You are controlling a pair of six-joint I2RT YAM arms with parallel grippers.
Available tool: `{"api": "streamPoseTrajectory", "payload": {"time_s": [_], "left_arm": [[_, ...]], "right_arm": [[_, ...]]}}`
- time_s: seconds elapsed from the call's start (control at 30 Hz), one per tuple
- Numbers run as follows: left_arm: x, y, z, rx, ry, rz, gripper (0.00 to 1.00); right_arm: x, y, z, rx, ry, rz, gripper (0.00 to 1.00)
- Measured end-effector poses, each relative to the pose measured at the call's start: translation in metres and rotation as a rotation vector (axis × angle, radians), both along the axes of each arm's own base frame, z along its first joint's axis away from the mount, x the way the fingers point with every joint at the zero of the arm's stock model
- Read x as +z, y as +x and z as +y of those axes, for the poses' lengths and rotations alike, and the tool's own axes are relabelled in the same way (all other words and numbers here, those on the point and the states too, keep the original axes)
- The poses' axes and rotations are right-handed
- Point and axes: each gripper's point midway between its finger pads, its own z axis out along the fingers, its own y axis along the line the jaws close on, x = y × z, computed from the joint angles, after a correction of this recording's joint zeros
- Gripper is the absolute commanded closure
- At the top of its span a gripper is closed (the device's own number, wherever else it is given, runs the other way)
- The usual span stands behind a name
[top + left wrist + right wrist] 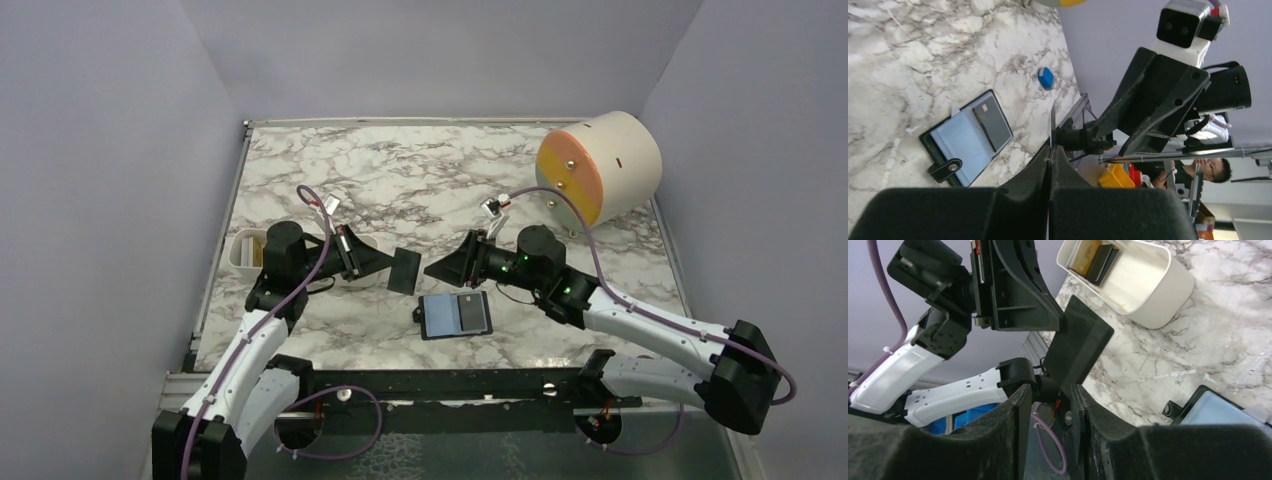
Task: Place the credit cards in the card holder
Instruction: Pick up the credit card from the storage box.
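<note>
The left gripper (386, 267) was clenched on a card (404, 271), pinching one edge and holding it in the air above the table (400, 170). The card was thin, flat, plain and dark, with rounded corners; it stood on edge and looked like a mere line from the left wrist. The right gripper (432, 271) faced it from the other side with its jaws parted, and the card's free corner was just in front of the gap, not clamped.

The holder (456, 314) lay open flat on the table, near both grippers and nearer the arms' bases. It was black outside and light blue inside, with a studded strap at one edge. A second card (993, 122), dark grey, lay on its right half.

A white tray (1158, 305) stood at the table's left edge, holding a gold card (1085, 256) and a black card (1104, 262).
</note>
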Motion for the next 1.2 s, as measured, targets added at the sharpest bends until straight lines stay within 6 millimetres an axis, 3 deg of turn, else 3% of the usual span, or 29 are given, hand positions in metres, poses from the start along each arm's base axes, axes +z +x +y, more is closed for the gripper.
{"api": "streamPoseTrajectory", "payload": {"time_s": [0.17, 0.4, 0.73, 0.8, 0.93, 1.0, 1.2], "left_arm": [[-0.001, -0.013, -0.015, -0.047, -0.045, 0.025, 1.00], [0.014, -0.018, -0.017, -0.041, -0.083, -0.015, 1.00], [0.015, -0.018, -0.018, -0.034, -0.091, -0.014, 1.00], [0.014, -0.019, -0.019, -0.033, -0.100, -0.012, 1.00], [0.010, -0.020, -0.020, -0.033, -0.114, 0.005, 1.00], [0.008, -0.020, -0.020, -0.028, -0.119, 0.012, 0.99], [-0.007, -0.020, -0.019, -0.006, -0.119, 0.054, 0.51]], "right_arm": [[-0.004, -0.003, 0.009, 0.043, 0.017, 0.030, 0.62], [-0.009, -0.004, 0.011, 0.048, 0.013, 0.058, 0.58], [-0.021, -0.002, 0.018, 0.047, 0.012, 0.130, 0.62], [-0.021, -0.002, 0.021, 0.056, 0.023, 0.141, 0.67], [-0.024, -0.003, 0.025, 0.071, 0.031, 0.169, 0.95], [-0.026, -0.003, 0.025, 0.070, 0.030, 0.179, 0.99], [-0.030, -0.005, 0.022, 0.062, 0.034, 0.181, 0.99]]}}
